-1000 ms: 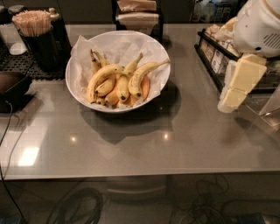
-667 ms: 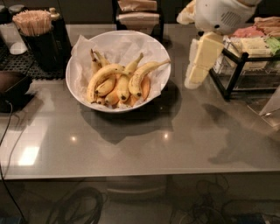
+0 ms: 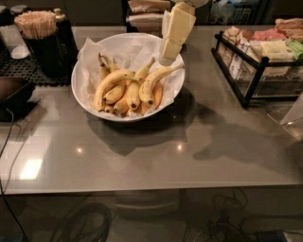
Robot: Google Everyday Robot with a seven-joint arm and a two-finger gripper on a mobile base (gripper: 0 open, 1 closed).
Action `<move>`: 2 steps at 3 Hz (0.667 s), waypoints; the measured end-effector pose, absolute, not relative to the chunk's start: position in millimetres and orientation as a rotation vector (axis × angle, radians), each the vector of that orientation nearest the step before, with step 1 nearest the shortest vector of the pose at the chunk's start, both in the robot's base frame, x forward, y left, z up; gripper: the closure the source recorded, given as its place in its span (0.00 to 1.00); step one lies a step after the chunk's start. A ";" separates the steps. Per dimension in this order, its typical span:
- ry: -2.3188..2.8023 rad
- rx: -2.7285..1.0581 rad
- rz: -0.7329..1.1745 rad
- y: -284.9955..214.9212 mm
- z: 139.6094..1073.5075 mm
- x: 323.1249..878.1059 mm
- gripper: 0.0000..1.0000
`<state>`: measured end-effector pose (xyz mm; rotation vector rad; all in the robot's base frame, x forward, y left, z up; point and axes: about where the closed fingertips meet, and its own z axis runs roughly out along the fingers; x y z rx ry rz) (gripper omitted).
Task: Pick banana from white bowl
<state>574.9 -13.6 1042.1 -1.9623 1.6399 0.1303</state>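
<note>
The white bowl (image 3: 124, 118), lined with crinkled white paper, stands on the grey table left of centre. Several bananas lie in it. The banana (image 3: 155, 81) lies at the right of the pile, its long thin stem pointing right toward the rim and dark blotches near its blunt lower tip. A cleaner yellow arched banana (image 3: 111, 81) lies to its left, with shorter ones between and below. My gripper (image 3: 167, 58), cream coloured, hangs from the top edge over the bowl's back right part, just above the banana's stem. It holds nothing that I can see.
A black wire rack (image 3: 253, 61) with snack packets stands at the right. A black holder of wooden stirrers (image 3: 40, 35) stands at the back left, a dark round object (image 3: 12, 92) at the left edge. Napkin stacks (image 3: 144, 12) sit behind the bowl.
My gripper has moved left from over the rack at the right to above the bowl's back right part. The bananas have not moved.
</note>
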 end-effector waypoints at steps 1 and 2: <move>1.686 -1.920 0.133 -32.0 1020.1 576.9 0.00; 1.741 -1.964 0.138 -38.5 990.4 581.7 0.00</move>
